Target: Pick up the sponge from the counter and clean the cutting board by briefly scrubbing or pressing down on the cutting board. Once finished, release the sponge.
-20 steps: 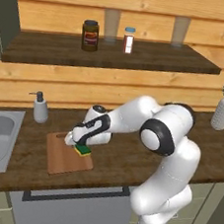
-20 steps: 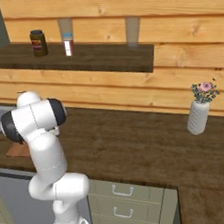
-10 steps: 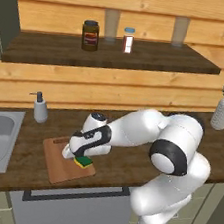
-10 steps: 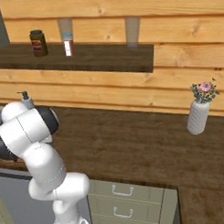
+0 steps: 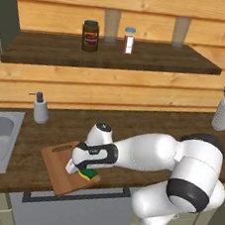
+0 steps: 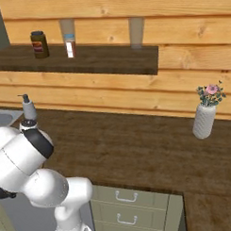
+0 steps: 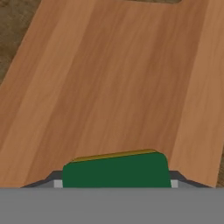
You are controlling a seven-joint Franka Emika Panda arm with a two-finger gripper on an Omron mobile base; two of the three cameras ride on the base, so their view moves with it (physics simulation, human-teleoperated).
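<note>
Hand view: gripper (image 7: 114,183) clamping green-topped yellow sponge (image 7: 116,169), pressing onto near end of reddish-brown wooden cutting board (image 7: 109,83); next, scrubbing briefly, then releasing.

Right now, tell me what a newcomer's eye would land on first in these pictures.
First, the big white arm bent low over the counter, its gripper pressing the green-and-yellow sponge onto the near end of the reddish cutting board. In the hand view the sponge sits between the fingers on the board's wood. Next, the vase of flowers at the counter's right end, against the wall.
</note>
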